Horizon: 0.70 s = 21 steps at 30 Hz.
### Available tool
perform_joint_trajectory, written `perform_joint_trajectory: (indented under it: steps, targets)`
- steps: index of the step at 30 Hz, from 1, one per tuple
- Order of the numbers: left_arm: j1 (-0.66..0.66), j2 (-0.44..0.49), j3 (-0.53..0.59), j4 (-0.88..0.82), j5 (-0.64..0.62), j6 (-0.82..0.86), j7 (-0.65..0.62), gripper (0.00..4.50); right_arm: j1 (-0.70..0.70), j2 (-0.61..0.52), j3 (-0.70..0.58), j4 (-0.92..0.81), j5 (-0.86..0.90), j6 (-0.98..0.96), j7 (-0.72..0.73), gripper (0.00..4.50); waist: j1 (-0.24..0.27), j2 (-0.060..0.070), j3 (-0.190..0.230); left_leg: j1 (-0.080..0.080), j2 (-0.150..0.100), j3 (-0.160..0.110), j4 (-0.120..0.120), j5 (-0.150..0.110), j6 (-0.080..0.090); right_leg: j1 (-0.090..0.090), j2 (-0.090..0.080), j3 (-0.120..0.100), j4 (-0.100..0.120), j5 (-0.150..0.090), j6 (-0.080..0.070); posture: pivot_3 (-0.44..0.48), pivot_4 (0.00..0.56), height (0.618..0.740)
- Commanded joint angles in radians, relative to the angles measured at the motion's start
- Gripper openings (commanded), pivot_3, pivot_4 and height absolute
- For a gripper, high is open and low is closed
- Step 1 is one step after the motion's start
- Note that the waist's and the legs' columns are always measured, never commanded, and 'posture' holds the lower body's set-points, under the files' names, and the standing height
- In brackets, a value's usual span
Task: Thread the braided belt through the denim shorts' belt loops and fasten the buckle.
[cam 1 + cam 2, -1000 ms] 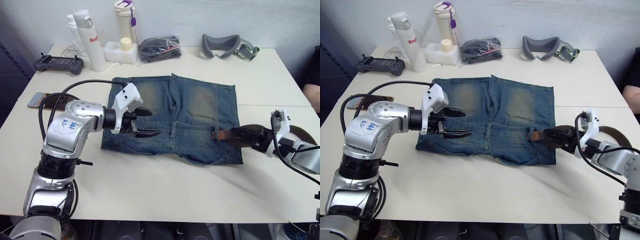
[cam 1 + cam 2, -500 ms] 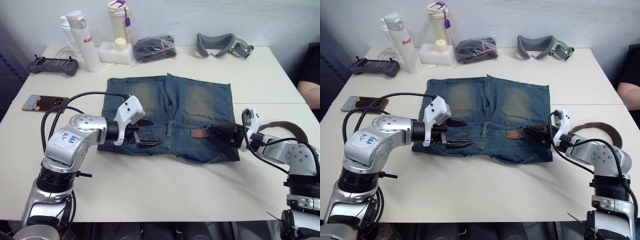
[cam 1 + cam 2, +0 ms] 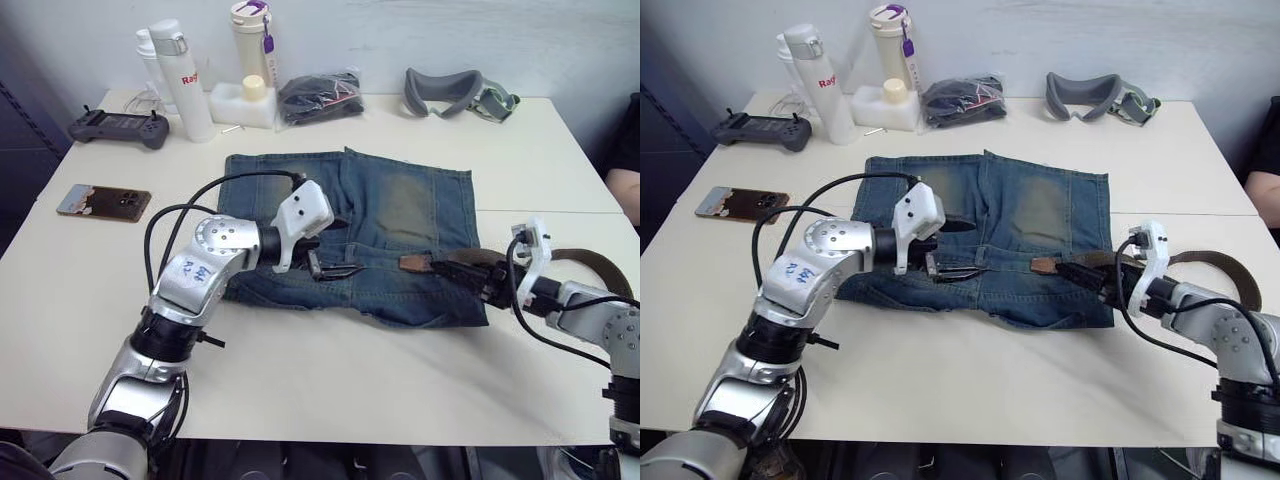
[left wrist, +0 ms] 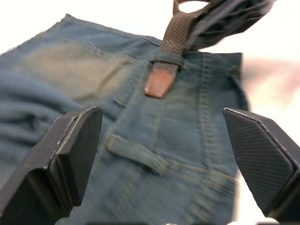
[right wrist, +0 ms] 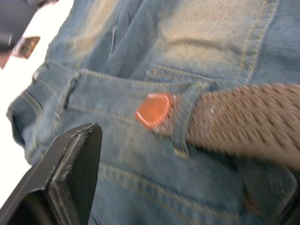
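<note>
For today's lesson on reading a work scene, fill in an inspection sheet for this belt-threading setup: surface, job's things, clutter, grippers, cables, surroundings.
Surface: pale table, bare at the near edge.
Job's things: denim shorts lie flat; braided belt runs in from the right, its tan tip just past one belt loop. Next loop not yet threaded. Buckle: not made out.
Clutter: phone, game controller, three bottles, white block, black cloth bundle, grey headset.
Grippers: left gripper open over the waistband; right gripper by the belt at the shorts' right edge, open.
Cables: black cable loops off the left arm.
Surroundings: white wall behind; a person's arm at the right edge.
</note>
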Motion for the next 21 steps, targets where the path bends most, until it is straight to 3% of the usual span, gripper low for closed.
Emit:
perform_joint_trajectory:
  steps: [1,5,10,15,18,21]
  targets:
    - [-0.049,-0.029,-0.038,0.068,0.06,-0.131,-0.02,4.5,0.032,-0.045,0.004,-0.073,-0.031,-0.03,0.065,4.45,0.0,0.0,0.0,0.0,0.0,0.0,0.0,0.0,0.0,0.0,0.0,0.0,0.0,0.0,0.0,0.0,0.15,0.73]
    - [-0.096,-0.075,-0.072,0.193,0.13,-0.262,-0.018,4.5,0.089,-0.111,-0.003,-0.164,-0.049,-0.056,0.149,4.45,-0.001,0.0,0.0,0.0,0.0,0.001,0.0,0.0,0.0,0.0,0.001,0.001,0.0,0.0,0.0,0.0,0.15,0.73]
    - [-0.177,-0.134,-0.174,0.411,0.317,-0.506,0.041,4.5,0.121,-0.149,-0.027,-0.29,-0.107,-0.219,0.254,4.45,-0.001,0.0,0.0,0.0,-0.003,0.0,0.001,0.0,0.001,0.0,0.002,0.0,-0.001,0.0,0.0,0.0,0.15,0.73]
    - [-0.237,-0.219,-0.208,0.581,0.437,-0.649,0.149,4.5,0.15,-0.214,0.126,-0.335,-0.378,-0.42,0.267,4.45,0.0,0.0,0.0,0.0,-0.003,0.0,0.001,-0.001,0.001,0.0,0.001,0.0,-0.001,0.0,0.0,0.0,0.15,0.73]
    - [-0.247,-0.261,-0.215,0.642,0.462,-0.691,0.166,4.5,0.151,-0.192,0.132,-0.332,-0.379,-0.398,0.242,3.68,0.0,0.0,0.0,0.0,-0.003,0.001,0.001,-0.001,0.001,0.0,0.001,0.0,-0.001,0.0,0.0,0.0,0.15,0.73]
    - [-0.254,-0.291,-0.209,0.677,0.465,-0.696,0.147,4.5,0.174,-0.187,0.159,-0.316,-0.436,-0.404,0.218,2.19,0.0,0.0,0.0,0.0,-0.002,0.001,0.001,-0.001,0.001,0.0,0.0,0.0,-0.001,0.0,0.0,0.0,0.15,0.73]
